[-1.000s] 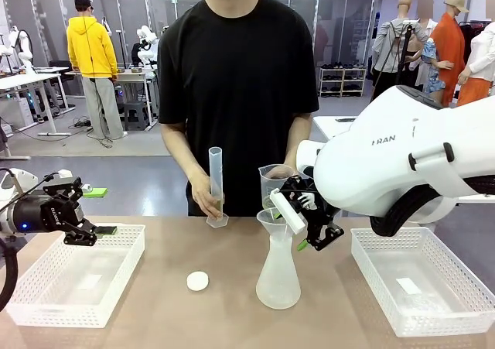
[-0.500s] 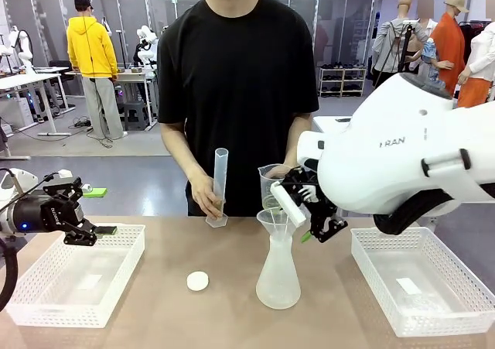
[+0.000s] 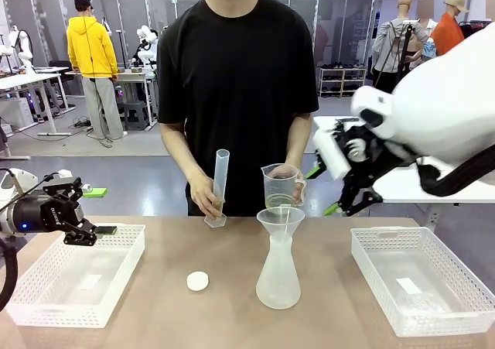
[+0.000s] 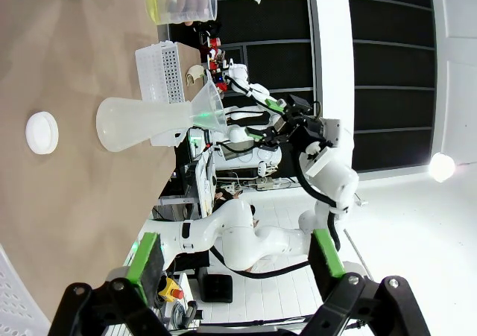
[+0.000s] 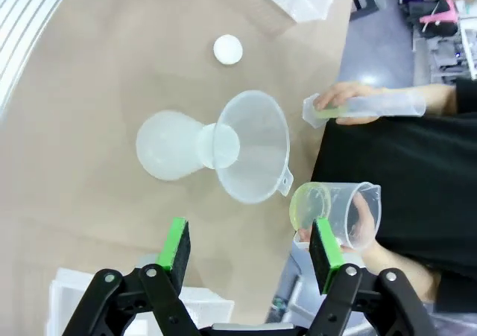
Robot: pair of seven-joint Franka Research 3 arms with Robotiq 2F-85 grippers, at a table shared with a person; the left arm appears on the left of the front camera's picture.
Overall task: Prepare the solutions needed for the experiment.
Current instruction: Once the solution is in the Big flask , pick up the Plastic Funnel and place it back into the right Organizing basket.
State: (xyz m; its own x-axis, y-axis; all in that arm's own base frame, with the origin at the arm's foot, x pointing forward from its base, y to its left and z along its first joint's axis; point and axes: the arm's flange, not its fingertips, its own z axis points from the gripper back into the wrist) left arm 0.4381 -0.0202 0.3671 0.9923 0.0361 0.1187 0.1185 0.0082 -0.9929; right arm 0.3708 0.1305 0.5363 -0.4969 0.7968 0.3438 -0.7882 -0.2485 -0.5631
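Observation:
The solution [image 3: 279, 202] is a shallow pale yellow-green layer in a clear beaker [image 3: 281, 185] that the person holds just behind the funnel [image 3: 280, 220]. The funnel sits in a frosted conical flask [image 3: 278, 275] at the table's middle. The person's other hand tilts a measuring cylinder [image 3: 219, 185] on the table. My right gripper [image 3: 326, 186] hangs open and empty, up and to the right of the funnel. From the right wrist I look down on the funnel [image 5: 253, 147], the beaker's liquid [image 5: 308, 206] and the cylinder [image 5: 367, 106]. My left gripper [image 3: 90, 230] is open over the left tray.
A small white cap [image 3: 198, 281] lies on the table left of the flask. A white mesh tray [image 3: 133, 264] stands at the left and another [image 3: 373, 268] at the right. Bare brown table surrounds the flask.
My right gripper has pulled back from the funnel, up and to the right. The person's beaker, partly hidden behind it before, now shows fully. The left arm has not moved.

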